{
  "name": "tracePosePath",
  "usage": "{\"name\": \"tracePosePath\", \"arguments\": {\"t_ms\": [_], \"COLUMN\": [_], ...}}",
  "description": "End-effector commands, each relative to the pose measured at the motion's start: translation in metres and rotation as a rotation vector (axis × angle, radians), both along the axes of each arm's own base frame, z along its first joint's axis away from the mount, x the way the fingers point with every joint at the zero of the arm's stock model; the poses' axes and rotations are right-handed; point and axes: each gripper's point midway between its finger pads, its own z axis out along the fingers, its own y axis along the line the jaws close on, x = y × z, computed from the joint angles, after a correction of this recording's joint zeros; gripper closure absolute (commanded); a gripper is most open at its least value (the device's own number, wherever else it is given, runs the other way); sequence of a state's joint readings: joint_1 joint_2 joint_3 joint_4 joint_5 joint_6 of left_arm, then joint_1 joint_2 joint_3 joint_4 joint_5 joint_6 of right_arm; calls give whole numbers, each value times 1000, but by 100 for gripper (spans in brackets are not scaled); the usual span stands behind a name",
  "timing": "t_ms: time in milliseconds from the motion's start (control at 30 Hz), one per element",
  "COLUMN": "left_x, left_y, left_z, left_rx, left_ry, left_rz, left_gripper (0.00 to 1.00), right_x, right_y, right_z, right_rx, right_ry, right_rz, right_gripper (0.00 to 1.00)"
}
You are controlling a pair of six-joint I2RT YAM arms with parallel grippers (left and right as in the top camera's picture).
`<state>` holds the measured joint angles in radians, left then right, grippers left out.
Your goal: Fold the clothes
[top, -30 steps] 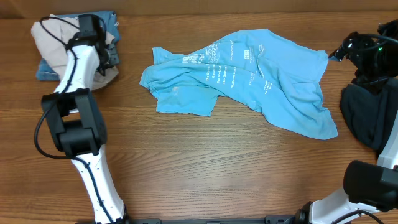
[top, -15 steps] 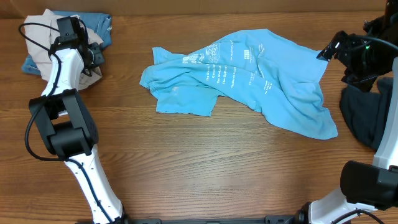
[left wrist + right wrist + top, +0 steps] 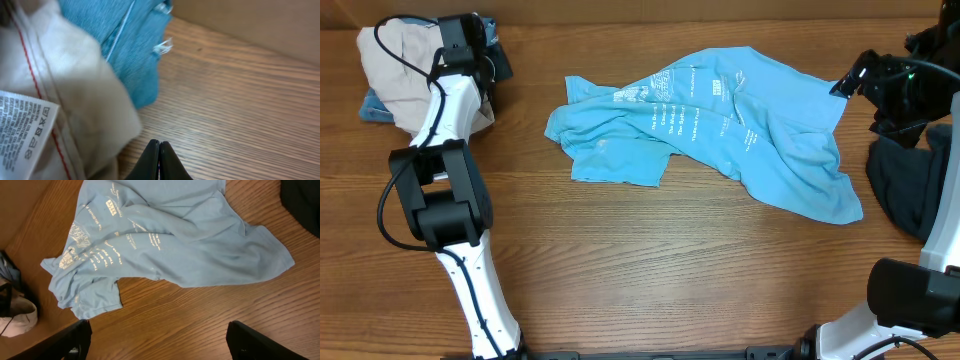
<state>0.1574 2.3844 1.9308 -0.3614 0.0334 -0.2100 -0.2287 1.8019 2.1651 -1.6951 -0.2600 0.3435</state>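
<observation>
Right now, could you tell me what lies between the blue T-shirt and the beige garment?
Only bare table separates T-shirt from beige garment, in the overhead view.

Overhead looks down on the tabletop [image 3: 620, 280]. Left wrist hugs it; right, higher, shares the T-shirt [image 3: 165, 245] beyond its end effector [image 3: 160, 342].

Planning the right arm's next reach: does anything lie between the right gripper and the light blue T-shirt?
Nothing visible does. The right gripper stands open by the right edge of the T-shirt, with only bare table between. The dark garment lies farther right, out of the path.
</observation>
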Motion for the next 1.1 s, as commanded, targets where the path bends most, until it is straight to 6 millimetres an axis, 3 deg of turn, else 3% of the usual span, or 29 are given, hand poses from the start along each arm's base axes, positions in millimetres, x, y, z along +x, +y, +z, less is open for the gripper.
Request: {"name": "tracePosePath", "arguments": {"t_ms": [0,133,233,367,500,600,733,800,867,967,1067], "left_x": [0,-6,-10,-28,-39,-36,-22,-12,-5,5,-3], "left_y": [18,30,48,95,123,131,124,114,104,78,51], "left_z": [-27,-48,-50,-53,-53,-48,-32,-15,5,63,140], "left_rx": [5,15,24,39,-32,-47,-48,-60,-84,-154,-234], "left_ry": [30,69,72,102,89,57,12,0,-10,-50,-105], "left_rz": [49,79,114,240,323,358,345,313,273,166,65], "left_gripper": [95,96,96,96,95,92,80,71,56,41,41], "right_x": [-2,-2,-2,-2,-2,-2,-1,-1,-1,-1,-6], "right_y": [-1,-1,-1,-1,-1,-1,6,9,0,-6,-9], "right_z": [3,3,3,3,3,3,3,3,1,8,30], "right_rx": [-12,-11,-11,-12,-11,-11,-12,-26,-77,-100,-133], "right_ry": [-9,-9,-9,-10,-9,-9,-9,-6,11,-16,-97], "right_rz": [-2,-3,-3,-2,-2,-2,19,27,-49,-88,-100], "right_gripper": [9,9,9,9,9,9,9,9,9,9,0]}}
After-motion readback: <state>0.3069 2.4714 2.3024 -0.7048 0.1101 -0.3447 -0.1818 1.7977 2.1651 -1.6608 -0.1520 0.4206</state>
